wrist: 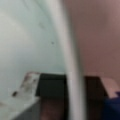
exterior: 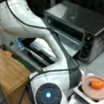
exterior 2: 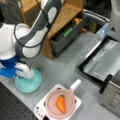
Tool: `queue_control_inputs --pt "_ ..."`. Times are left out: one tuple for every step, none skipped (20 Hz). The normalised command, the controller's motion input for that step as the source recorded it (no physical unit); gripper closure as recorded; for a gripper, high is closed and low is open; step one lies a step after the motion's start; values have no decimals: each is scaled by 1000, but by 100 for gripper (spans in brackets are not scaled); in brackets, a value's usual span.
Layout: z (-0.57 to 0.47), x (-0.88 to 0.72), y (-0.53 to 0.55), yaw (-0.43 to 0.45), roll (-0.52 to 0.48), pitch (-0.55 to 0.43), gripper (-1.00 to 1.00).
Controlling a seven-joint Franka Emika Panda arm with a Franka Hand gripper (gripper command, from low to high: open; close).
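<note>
Claw: the claw (exterior 2: 22,77) hung at the end of the white arm, low at a front view's left; in the wrist view the claw (wrist: 75,87) showed as two dark pads.
Claw state: the pads stood one on each side of a pale rim and pressed against it, so the claw was clamped on the teal bowl.
Teal bowl: the teal bowl (exterior 2: 32,83) sat on the grey table (exterior 2: 65,67) directly under the claw, its rim between the pads; in the wrist view its teal surface (wrist: 30,37) filled the space to the left of the claw.
Blur beside the claw: a pinkish area lay to the right of the rim in the wrist view; what it was could not be told.
Pink dish: the pink dish (exterior 2: 51,102) sat near the claw, toward a front view's right and bottom, and apart from the bowl.
Carrot: the carrot (exterior 2: 60,103) lay in the middle of that dish, beyond the bowl from the claw.
White base: the white base (exterior 2: 40,111) sat under the dish.
Wooden shelf: the wooden shelf (exterior 2: 62,17) stood well above the claw in a front view.
Toaster oven: the toaster oven (exterior: 78,22) stood well apart from the claw, past the dish.
</note>
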Motion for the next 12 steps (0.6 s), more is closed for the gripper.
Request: queue_control_inputs --pt "133 26 49 -63 177 46 100" --pt "125 27 45 -66 175 43 100" --pt "152 17 47 -65 192 51 100" --pt "200 -5 56 -74 192 56 100" --pt "222 -16 57 -78 190 55 100" --pt "264 -35 70 -92 180 59 100" --pt "276 -47 86 -120 165 71 100" --pt "279 -53 97 -129 157 68 100" --pt "289 -58 106 -131 151 62 100" --pt "255 -53 104 -129 146 54 100" --pt "208 -46 98 -125 142 47 100" --pt "203 -57 119 -152 135 84 100"
